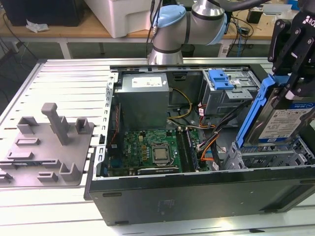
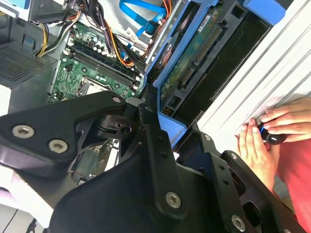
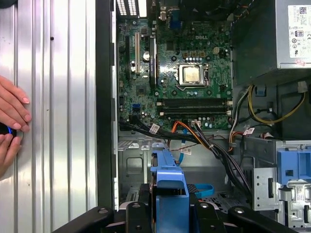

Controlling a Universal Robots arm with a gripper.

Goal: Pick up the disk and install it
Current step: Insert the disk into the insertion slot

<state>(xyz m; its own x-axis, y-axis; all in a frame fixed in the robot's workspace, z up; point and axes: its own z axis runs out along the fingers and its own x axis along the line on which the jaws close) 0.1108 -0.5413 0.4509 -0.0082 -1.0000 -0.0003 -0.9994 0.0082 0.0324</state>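
One grey moulded fixture (image 1: 47,147) with upright pegs lies on the slatted metal table (image 1: 74,73) at the exterior view's left. Beside it, toward the middle, an open computer case (image 1: 197,196) lies on its side. Inside the case, a grey power supply box (image 1: 144,96) sits at the far side, and the green motherboard (image 1: 147,152) with its bare silver processor (image 1: 160,155) lies nearer the camera. Behind the case rises the robot arm (image 1: 187,22), silver with pale blue joint caps. Further right, at the far side of the case, stands a grey drive cage (image 1: 226,93) topped by a blue latch (image 1: 220,78), with bundled cables running in front of it. At the exterior view's right, the black gripper (image 1: 288,78) is clamped on the disk (image 1: 283,123), pinching the top of its blue bracket (image 1: 253,113). The disk stands on edge, leaning, label toward the camera, its lower end at a grey perforated bay (image 1: 266,157) in the near corner of the case; whether it touches the bay cannot be told. In the first wrist view, a person's hands (image 3: 9,126) rest on the table outside the case wall, holding a small dark object.
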